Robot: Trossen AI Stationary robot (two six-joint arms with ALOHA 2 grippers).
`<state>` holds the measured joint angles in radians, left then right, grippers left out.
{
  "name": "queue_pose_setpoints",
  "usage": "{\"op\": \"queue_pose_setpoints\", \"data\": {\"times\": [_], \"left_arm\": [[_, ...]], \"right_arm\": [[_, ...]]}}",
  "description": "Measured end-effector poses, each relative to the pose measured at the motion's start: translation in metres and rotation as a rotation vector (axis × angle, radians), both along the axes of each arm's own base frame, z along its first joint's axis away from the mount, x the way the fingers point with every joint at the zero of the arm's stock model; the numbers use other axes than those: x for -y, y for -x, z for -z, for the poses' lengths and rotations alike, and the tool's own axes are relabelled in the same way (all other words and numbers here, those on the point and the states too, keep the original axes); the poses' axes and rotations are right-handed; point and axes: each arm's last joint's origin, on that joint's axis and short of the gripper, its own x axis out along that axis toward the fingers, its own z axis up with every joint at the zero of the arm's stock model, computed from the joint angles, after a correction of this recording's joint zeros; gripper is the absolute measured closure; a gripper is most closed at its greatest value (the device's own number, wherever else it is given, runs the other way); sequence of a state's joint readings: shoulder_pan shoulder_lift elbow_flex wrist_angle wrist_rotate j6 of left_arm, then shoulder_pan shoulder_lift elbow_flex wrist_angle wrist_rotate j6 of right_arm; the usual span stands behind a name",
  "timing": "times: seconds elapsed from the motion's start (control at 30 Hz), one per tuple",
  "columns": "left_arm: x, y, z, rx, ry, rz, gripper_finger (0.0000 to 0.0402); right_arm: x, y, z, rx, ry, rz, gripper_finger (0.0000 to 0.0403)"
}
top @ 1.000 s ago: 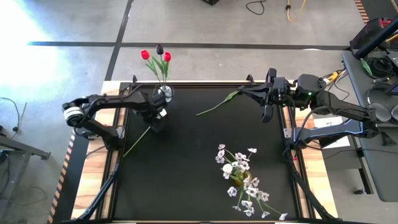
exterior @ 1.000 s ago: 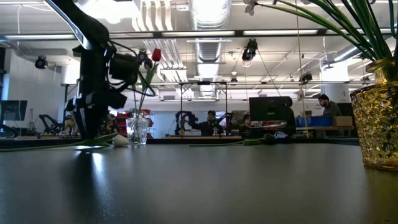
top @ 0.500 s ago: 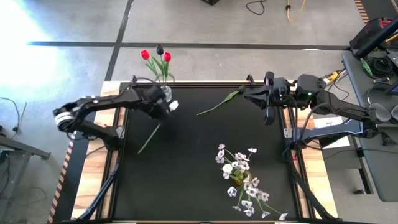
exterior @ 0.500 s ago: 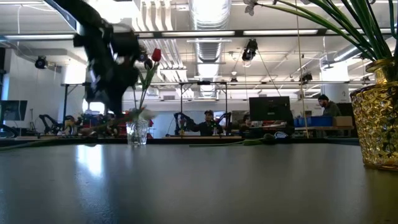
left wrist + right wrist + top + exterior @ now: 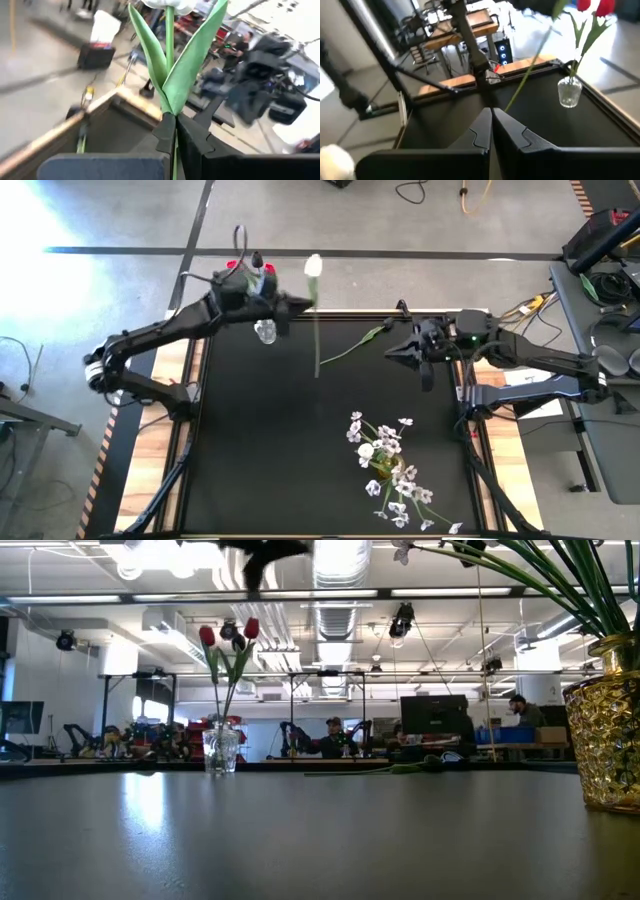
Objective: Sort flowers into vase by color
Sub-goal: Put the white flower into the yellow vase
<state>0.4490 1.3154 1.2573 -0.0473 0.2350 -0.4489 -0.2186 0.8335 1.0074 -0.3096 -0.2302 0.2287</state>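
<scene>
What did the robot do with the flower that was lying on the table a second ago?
The left gripper, shut on the white tulip, lifted it off the black table and swung it up beside the glass vase. The right gripper slid a little toward the table's middle. The gold vase and the stem lying near the right gripper stayed put.

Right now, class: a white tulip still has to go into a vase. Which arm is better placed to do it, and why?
The left. Its gripper is already shut on the white tulip, lifted above the table. The gold vase holds the white blossoms. The right gripper is shut and empty near the loose stem.
</scene>
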Motion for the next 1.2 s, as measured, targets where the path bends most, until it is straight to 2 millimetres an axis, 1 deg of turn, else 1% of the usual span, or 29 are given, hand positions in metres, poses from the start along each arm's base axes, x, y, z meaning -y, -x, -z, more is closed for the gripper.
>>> {"op": "queue_pose_setpoints", "data": {"times": [0.07,0.17,0.23,0.3,0.4,0.5,0.6,0.7,0.8,0.87,0.9,0.97,1.07,1.2], "left_arm": [[0.007,-0.023,-0.014,0.008,-0.082,0.036,0.0401],[0.019,-0.061,-0.026,0.016,-0.188,0.104,0.0401],[0.026,-0.084,-0.033,0.027,-0.235,0.14,0.0401],[0.031,-0.102,-0.04,0.05,-0.274,0.164,0.0401],[0.036,-0.122,-0.052,0.07,-0.307,0.186,0.0402],[0.039,-0.138,-0.059,0.065,-0.315,0.22,0.0402],[0.043,-0.154,-0.067,0.103,-0.325,0.28,0.0402],[0.046,-0.166,-0.076,0.129,-0.344,0.306,0.0402],[0.046,-0.176,-0.079,0.13,-0.346,0.344,0.0402],[0.047,-0.179,-0.074,0.154,-0.342,0.359,0.0402],[0.047,-0.181,-0.069,0.139,-0.329,0.361,0.0402],[0.047,-0.181,-0.067,0.139,-0.314,0.361,0.0401],[0.048,-0.178,-0.07,0.147,-0.307,0.362,0.0401],[0.048,-0.177,-0.072,0.15,-0.309,0.354,0.0401]], "right_arm": [[0.003,-0.002,0.002,-0.006,-0.039,0.058,0.0394],[0.005,-0.002,-0.003,0.004,-0.059,0.107,0.0384],[0.006,0.0,-0.012,0.033,-0.069,0.125,0.0366],[0.005,0.004,-0.024,0.068,-0.082,0.141,0.0341],[0.004,0.013,-0.044,0.104,-0.066,0.157,0.0301],[0.001,0.023,-0.062,0.124,-0.042,0.154,0.0268],[0.001,0.025,-0.07,0.109,-0.009,0.149,0.0247],[0.002,0.023,-0.073,0.083,0.004,0.15,0.024],[0.003,0.019,-0.075,0.076,0.013,0.155,0.0241],[0.003,0.018,-0.077,0.079,0.029,0.153,0.0247],[0.003,0.018,-0.079,0.082,0.035,0.152,0.0253],[0.003,0.02,-0.08,0.075,0.046,0.153,0.0266],[0.002,0.022,-0.083,0.095,0.052,0.156,0.0301],[0.001,0.028,-0.084,0.094,0.069,0.155,0.0368]]}}
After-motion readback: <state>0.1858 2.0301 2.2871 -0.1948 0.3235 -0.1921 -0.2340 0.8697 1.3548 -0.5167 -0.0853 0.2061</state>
